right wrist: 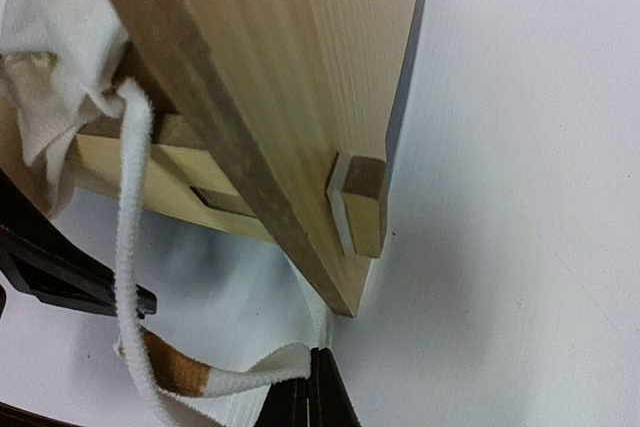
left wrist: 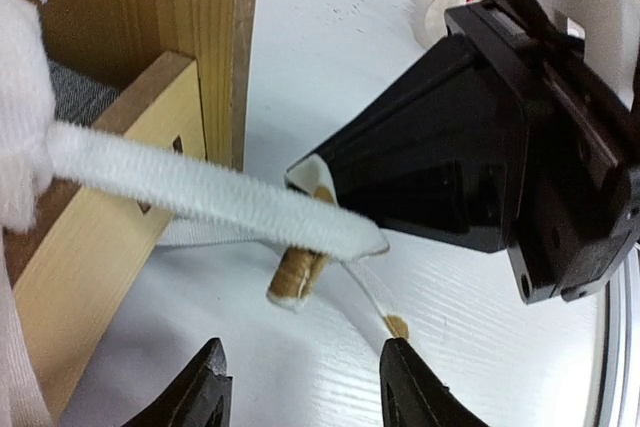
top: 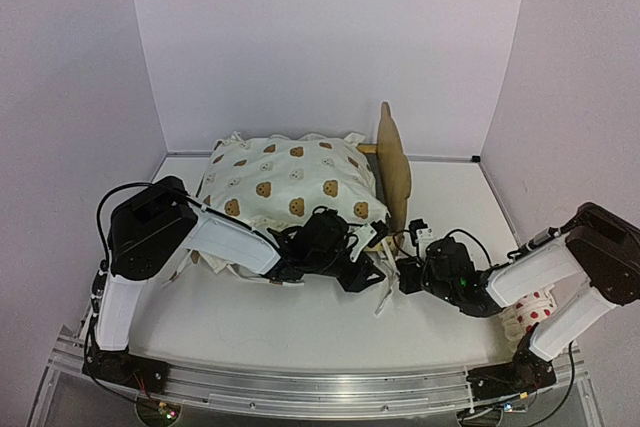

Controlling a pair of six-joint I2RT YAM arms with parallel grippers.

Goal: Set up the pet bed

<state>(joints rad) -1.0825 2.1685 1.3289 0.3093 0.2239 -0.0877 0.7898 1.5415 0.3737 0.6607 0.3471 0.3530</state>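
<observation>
The pet bed [top: 393, 162] stands mid-table, its plywood headboard at the right. The cream bear-print cushion [top: 285, 182] lies on it and hides the base. My left gripper [top: 357, 274] is open at the bed's near right corner. In the left wrist view its jaws [left wrist: 305, 382] stand apart above bare table, below a white cushion tie [left wrist: 200, 187] and a brown tie end [left wrist: 297, 277]. My right gripper [top: 408, 274] is shut on a white cushion tie [right wrist: 255, 372] just below the headboard's corner [right wrist: 340, 287]. The right gripper's jaws [right wrist: 318, 392] are pressed together.
A small white red-dotted pillow [top: 535, 312] lies at the right, beside the right arm. The side rail [right wrist: 170, 172] slots into the headboard, with a wooden tenon [right wrist: 362, 202] sticking out. White walls enclose the table at the back and sides. The two grippers are close together.
</observation>
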